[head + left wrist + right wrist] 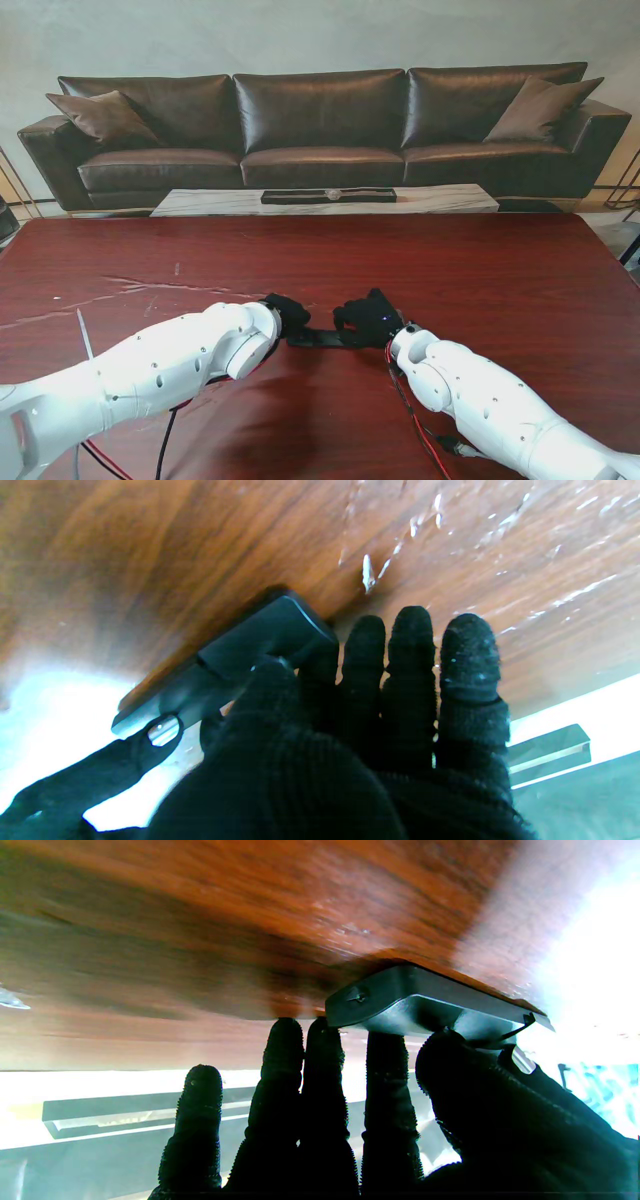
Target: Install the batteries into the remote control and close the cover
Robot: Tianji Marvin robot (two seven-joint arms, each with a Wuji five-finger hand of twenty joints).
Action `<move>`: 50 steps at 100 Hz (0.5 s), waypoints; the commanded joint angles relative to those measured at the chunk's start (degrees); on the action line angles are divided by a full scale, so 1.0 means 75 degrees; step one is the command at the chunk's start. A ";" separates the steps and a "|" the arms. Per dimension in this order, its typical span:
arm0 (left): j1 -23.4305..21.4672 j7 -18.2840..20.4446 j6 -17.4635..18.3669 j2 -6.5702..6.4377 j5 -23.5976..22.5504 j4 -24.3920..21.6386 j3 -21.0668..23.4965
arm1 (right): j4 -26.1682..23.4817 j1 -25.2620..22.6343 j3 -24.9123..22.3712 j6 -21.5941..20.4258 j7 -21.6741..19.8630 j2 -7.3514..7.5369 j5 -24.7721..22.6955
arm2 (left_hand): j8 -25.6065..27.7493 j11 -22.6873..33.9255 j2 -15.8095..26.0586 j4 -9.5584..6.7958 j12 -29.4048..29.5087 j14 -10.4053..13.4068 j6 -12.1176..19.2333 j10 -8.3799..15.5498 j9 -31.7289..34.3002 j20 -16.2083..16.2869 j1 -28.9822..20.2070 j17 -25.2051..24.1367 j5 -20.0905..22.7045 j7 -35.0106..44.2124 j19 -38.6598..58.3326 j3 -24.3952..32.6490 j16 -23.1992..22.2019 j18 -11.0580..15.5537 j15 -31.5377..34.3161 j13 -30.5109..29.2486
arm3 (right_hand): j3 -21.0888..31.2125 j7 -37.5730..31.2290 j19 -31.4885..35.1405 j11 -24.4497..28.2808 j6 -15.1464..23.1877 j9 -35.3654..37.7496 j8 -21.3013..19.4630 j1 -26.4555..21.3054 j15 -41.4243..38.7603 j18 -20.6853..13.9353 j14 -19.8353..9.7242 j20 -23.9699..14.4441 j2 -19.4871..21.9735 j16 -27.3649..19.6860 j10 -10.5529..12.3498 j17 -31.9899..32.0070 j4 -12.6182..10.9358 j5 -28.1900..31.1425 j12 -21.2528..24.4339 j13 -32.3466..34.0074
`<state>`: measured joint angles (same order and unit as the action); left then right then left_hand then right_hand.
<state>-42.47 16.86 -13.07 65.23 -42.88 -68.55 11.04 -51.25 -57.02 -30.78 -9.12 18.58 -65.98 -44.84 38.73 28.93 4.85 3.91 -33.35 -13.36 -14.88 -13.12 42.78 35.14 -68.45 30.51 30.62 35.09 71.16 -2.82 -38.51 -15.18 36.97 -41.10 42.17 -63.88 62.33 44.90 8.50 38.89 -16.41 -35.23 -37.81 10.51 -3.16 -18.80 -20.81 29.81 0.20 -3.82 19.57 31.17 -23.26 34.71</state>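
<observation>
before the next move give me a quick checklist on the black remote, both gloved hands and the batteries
1. Flat black plastic remote control lying on the dark red wooden table: ok.
2. Black-gloved left hand holding one end of the remote, thumb on top: ok.
3. Black-gloved right hand gripping the other end, thumb pressing: ok.
4. Small silver battery seated in the compartment: cannot tell.
5. Second battery in place: cannot tell.
6. Cover closed: cannot tell.
</observation>
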 commanded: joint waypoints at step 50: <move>0.0080 0.0007 -0.0077 0.0165 0.0207 0.0341 -0.0267 | 0.0162 -0.0197 0.0081 -0.0026 -0.0129 0.0011 -0.0043 | -0.0290 -0.0020 0.0001 -0.0190 0.0028 -0.0070 0.0243 -0.0203 -0.0102 -0.0073 0.0390 0.0133 0.0099 0.0170 0.0344 0.0062 -0.0082 0.0007 0.0238 -0.0111 | -0.0070 -0.0130 0.0058 -0.0052 0.0176 0.0044 -0.0004 -0.0160 0.0213 0.0069 0.0286 -0.0061 0.0074 -0.0169 -0.0152 0.0107 -0.0123 0.0056 0.0091 0.0300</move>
<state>-41.34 16.36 -13.68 66.48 -41.71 -66.47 9.48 -51.24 -57.08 -30.90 -9.20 18.59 -65.99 -44.83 40.37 29.47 5.61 3.37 -33.40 -13.39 -15.52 -13.19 43.69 35.14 -66.18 31.11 31.35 40.18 72.19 -1.36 -38.62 -15.17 37.71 -41.77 42.17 -63.88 62.33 44.78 8.50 38.89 -16.41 -35.23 -37.73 10.51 -3.16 -18.80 -20.81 29.81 0.20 -3.82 19.56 31.08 -23.26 34.71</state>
